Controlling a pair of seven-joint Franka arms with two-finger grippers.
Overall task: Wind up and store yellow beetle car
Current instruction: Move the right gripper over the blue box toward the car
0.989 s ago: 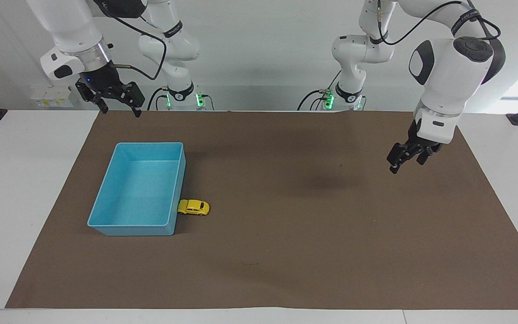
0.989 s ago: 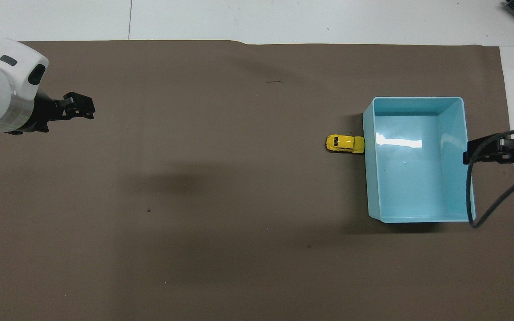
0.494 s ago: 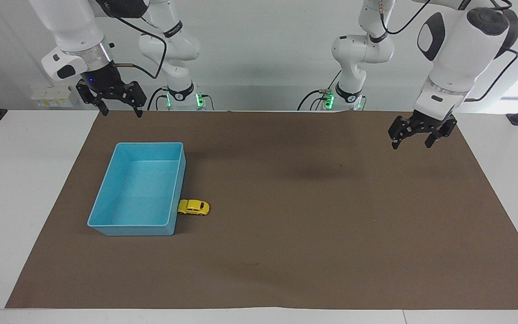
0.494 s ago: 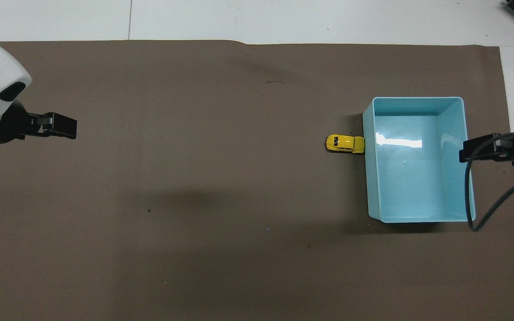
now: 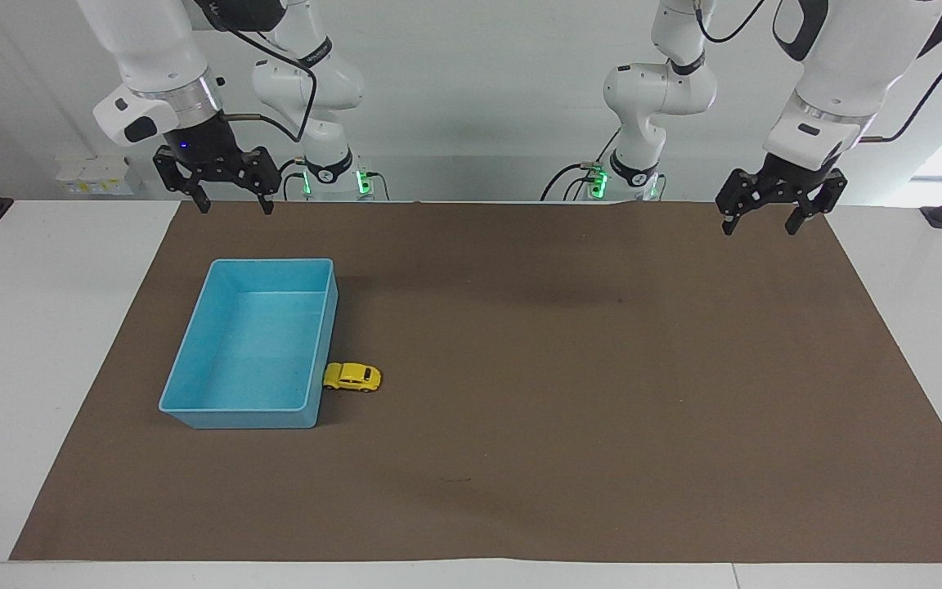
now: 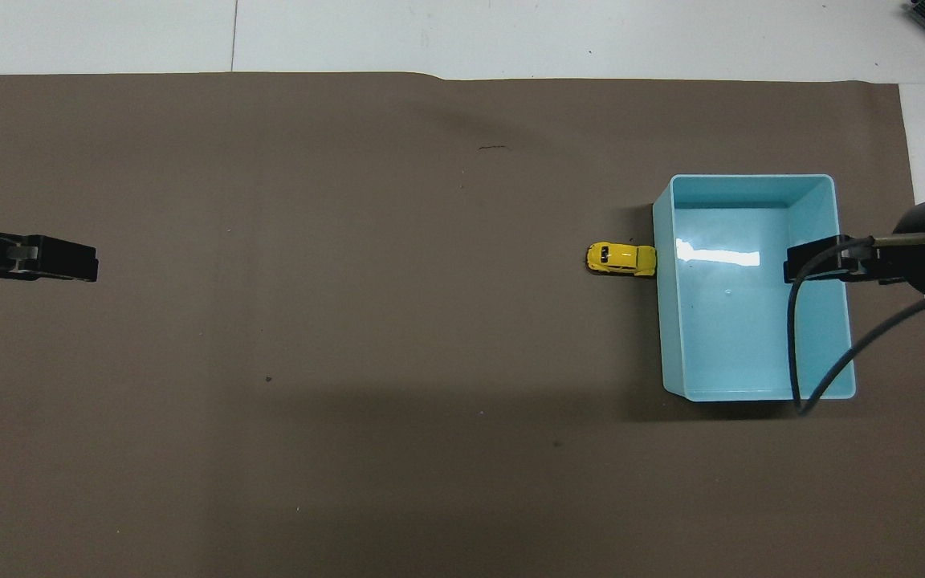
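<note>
Car (image 5: 352,377): on the surface, touching the tray's (image 5: 317,360) side wall, long axis pointing away from it.
Right hand (image 5: 228,199): nearer, wide open, empty, over mat edge.
Left hand (image 5: 768,219): wide open, empty, well apart.

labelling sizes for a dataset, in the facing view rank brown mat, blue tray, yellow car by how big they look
1. brown mat
2. blue tray
3. yellow car, tiny, touching the tray's wall

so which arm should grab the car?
Probably right. The car sits against the tray at the right arm's end; the open right gripper hangs up there, the open left gripper over the mat's other end.
</note>
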